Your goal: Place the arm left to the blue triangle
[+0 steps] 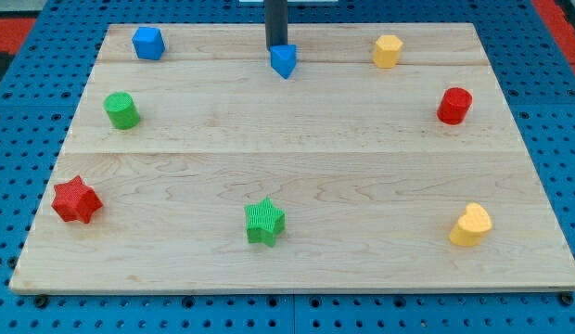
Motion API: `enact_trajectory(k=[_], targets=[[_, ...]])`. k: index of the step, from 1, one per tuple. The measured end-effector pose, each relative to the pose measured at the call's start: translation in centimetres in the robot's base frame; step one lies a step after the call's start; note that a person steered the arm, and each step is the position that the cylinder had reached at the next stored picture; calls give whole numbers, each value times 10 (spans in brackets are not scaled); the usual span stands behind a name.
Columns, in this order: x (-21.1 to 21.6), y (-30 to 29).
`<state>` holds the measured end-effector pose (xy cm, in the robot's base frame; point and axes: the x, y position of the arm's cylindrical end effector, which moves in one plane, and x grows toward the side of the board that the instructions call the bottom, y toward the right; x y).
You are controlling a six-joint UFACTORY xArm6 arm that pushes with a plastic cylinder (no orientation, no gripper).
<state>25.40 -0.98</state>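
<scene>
- Camera view: the task is not yet done, as I judge it. My tip (pixel 275 47) stands at the view's top centre, directly behind the blue triangle (pixel 284 60) and touching or almost touching its upper edge, not on its left side.
- What is left: the rod has to come round to the view's left of the blue triangle and stop just beside it, without knocking the block out of place.
- The blue triangle lies near the top edge of the wooden table (pixel 297 278), about midway between the blue cube (pixel 147 43) at the view's top left and the yellow block (pixel 387 51) at the top right. Relative to my tip it sits just below and slightly to the view's right.
- There is no claw on this arm, only the dark rod, so nothing opens, closes or grips; the rod holds nothing.
- The stretch of table to the left of the blue triangle is bare up to the blue cube, so I judge the way round free. The green cylinder (pixel 121 109), red cylinder (pixel 453 106), red star (pixel 76 199), green star (pixel 264 222) and yellow heart (pixel 471 224) lie well apart from it.
</scene>
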Motion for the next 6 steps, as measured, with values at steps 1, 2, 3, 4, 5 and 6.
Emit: enact_trajectory(k=[1,2,3,4,5,6], targets=[[16,-7],[1,-37],[4,-55],[39,-71],[57,-24],[57,-15]])
